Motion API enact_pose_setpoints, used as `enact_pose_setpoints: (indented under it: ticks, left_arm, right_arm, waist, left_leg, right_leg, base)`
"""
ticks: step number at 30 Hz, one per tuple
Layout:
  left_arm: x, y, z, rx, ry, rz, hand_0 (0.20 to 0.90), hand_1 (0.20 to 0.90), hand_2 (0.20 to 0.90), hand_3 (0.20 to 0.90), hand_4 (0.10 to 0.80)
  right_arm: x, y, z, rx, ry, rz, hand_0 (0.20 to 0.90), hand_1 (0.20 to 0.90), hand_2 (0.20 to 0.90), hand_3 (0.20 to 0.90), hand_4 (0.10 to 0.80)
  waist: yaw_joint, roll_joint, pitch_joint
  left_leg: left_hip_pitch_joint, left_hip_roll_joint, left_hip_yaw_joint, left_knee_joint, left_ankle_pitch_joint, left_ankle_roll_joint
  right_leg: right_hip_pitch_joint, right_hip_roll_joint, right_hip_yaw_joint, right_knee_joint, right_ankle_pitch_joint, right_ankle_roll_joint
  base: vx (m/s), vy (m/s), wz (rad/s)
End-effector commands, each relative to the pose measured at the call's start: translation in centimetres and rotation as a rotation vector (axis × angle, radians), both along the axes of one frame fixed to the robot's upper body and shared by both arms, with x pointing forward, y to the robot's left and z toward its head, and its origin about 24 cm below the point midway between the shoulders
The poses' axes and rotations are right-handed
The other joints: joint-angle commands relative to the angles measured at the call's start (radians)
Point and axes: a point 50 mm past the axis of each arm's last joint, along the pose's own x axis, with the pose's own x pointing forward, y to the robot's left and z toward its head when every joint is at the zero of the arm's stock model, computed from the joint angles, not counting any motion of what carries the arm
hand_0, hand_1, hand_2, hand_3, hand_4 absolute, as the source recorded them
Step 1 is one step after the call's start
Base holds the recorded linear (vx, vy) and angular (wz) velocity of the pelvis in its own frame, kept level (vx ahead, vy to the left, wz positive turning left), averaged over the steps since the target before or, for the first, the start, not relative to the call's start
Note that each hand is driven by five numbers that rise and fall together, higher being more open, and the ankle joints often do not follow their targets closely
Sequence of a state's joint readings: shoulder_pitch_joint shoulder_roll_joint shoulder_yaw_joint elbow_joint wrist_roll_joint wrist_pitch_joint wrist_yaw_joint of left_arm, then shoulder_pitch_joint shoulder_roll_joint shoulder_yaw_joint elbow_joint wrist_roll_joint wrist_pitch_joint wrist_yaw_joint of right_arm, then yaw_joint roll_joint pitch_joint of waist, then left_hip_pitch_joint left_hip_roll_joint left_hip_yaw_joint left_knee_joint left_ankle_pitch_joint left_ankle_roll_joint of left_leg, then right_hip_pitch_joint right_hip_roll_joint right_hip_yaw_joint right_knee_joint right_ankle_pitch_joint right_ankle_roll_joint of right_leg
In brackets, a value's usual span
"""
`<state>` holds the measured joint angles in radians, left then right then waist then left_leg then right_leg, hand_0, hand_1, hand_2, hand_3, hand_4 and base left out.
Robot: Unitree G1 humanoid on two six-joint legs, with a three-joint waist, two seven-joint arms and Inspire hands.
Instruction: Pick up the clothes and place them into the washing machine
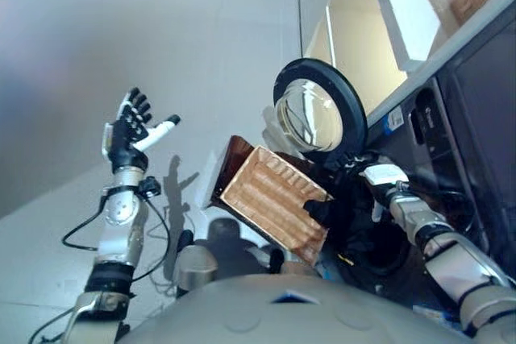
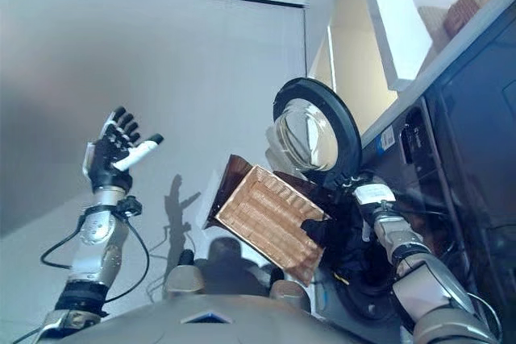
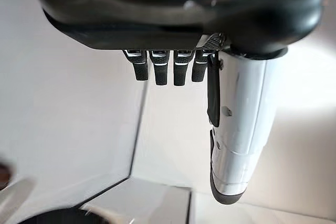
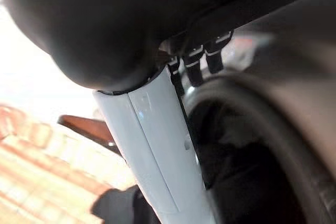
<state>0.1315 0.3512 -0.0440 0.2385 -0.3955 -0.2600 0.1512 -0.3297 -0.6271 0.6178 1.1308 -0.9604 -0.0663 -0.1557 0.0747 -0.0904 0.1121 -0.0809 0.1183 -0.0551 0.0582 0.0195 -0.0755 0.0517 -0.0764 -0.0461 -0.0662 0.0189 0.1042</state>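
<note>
The left hand (image 1: 129,130) is up in the air with straight fingers (image 3: 163,72), holding nothing; the right hand (image 1: 379,179) is at the round black washing machine opening (image 4: 273,145) beside the open glass door (image 1: 318,114); dark clothes (image 1: 355,223) hang at the opening, next to the brown woven basket (image 1: 270,199); its fingers do not grip them.

Left hand (image 1: 129,130) raised with fingers spread, wicker basket (image 1: 270,203) beside open washer door (image 1: 318,114), right hand (image 1: 367,179) open beside dark clothes (image 1: 343,215)
</note>
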Motion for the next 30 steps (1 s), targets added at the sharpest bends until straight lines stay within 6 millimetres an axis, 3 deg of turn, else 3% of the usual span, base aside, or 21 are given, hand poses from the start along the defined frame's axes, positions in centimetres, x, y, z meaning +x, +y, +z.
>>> enact_pose_setpoints:
  ticks: [1,4,8,11,15,25,30]
  left_arm:
    - [3.2,0.9,7.5,0.135,-0.345,-0.042,0.9,0.9,0.9,0.9,0.8]
    - [3.0,1.2,7.9,0.15,-0.356,-0.041,0.9,0.9,0.9,0.9,0.8]
    - [3.2,1.3,9.1,0.161,-0.409,-0.032,0.9,0.9,0.9,0.9,0.8]
    - [4.3,1.1,11.4,0.162,-0.522,0.0,0.9,0.9,0.9,0.9,0.8]
    - [4.9,1.1,13.0,0.158,-0.603,0.049,0.9,0.9,0.9,0.9,0.8]
    - [5.7,1.1,17.2,0.169,-0.787,0.144,0.9,0.9,0.9,0.9,0.8]
    - [5.6,1.1,18.4,0.166,-0.837,0.171,0.9,0.9,0.9,0.9,0.8]
  right_arm:
    - [3.4,-2.2,4.2,-0.119,-0.153,0.03,0.9,0.9,0.9,0.9,0.8]
    - [3.3,-2.1,4.2,-0.124,-0.162,0.048,0.9,0.9,0.9,0.9,0.8]
    - [4.1,-1.6,4.8,-0.136,-0.204,0.079,0.9,0.9,0.9,0.9,0.8]
    - [6.1,-0.6,6.1,-0.116,-0.293,0.076,0.9,0.9,0.9,0.9,0.8]
    - [7.2,-0.3,7.0,-0.1,-0.357,0.055,0.9,0.9,0.9,0.9,0.8]
    - [10.1,-0.2,10.4,-0.078,-0.519,-0.03,0.9,0.9,0.9,0.9,0.8]
    - [10.9,-1.8,12.8,-0.094,-0.587,-0.111,0.9,0.9,0.9,0.9,0.8]
  waist:
    - [0.012,-0.031,-0.025]
    - [0.006,-0.031,-0.039]
    - [0.013,-0.025,0.007]
    - [0.026,-0.021,0.088]
    - [0.03,-0.02,0.113]
    - [0.038,0.0,0.176]
    - [0.044,0.021,0.197]
  left_leg:
    - [-0.067,-0.023,-0.034,0.045,-0.03,0.011]
    - [-0.075,-0.012,-0.041,-0.015,0.002,0.006]
    - [-0.143,-0.012,-0.055,-0.008,0.011,0.005]
    - [-0.287,-0.029,-0.068,0.066,0.018,-0.001]
    - [-0.384,-0.045,-0.075,0.126,0.013,-0.003]
    - [-0.634,-0.073,-0.092,0.338,-0.054,-0.017]
    - [-0.771,-0.078,-0.101,0.499,-0.117,-0.012]
  right_leg:
    - [-0.102,-0.011,0.035,0.116,-0.065,0.005]
    - [-0.133,-0.01,0.009,0.125,-0.071,0.003]
    - [-0.208,-0.018,0.0,0.15,-0.068,0.003]
    - [-0.35,-0.022,0.001,0.219,-0.055,-0.003]
    - [-0.446,-0.026,-0.001,0.269,-0.051,-0.004]
    - [-0.707,-0.03,-0.006,0.466,-0.09,-0.012]
    - [-0.846,-0.035,-0.011,0.62,-0.134,-0.014]
  base:
    - [-0.056,-0.052,-0.57]
    - [0.013,-0.009,0.11]
    - [-0.157,0.021,0.12]
    - [-0.281,0.009,0.06]
    - [-0.111,0.017,0.06]
    - [-0.085,0.013,0.08]
    - [-0.065,0.02,-0.02]
